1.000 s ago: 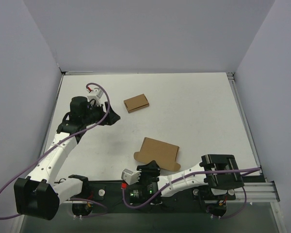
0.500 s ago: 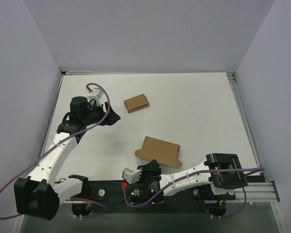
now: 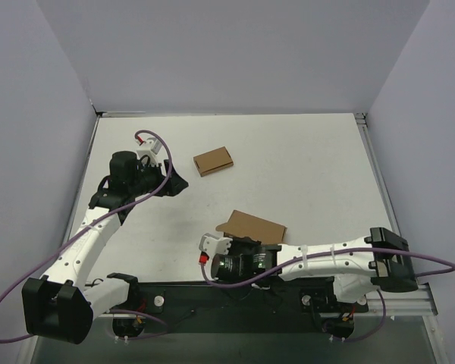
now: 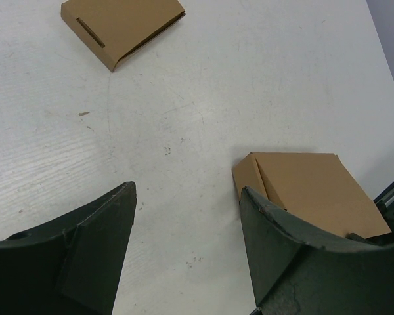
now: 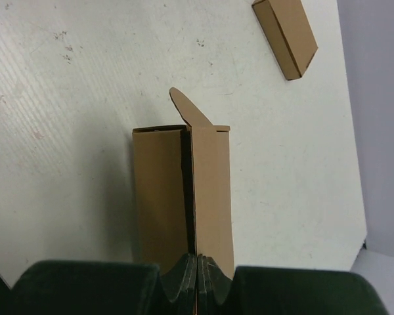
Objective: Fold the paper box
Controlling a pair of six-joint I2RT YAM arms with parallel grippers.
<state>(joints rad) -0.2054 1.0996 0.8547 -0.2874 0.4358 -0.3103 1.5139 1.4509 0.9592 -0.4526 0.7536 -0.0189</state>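
Brown cardboard: the paper box point(image 3: 252, 225) lies partly folded near the front middle of the white counter point(image 3: 311, 174). A rounded tab point(image 5: 184, 105) sticks out at the end away from the right gripper point(image 5: 196, 274). That gripper's jaws are pinched tight on the box's near edge, where two panels meet. The left gripper point(image 4: 187, 197) hovers over the counter farther left and back, jaws spread wide, holding nothing. A smaller flat box point(image 3: 213, 160) sits farther back, well apart from the paper box.

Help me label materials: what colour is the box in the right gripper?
Plain brown, unprinted. The paper box shows best in the right wrist view.
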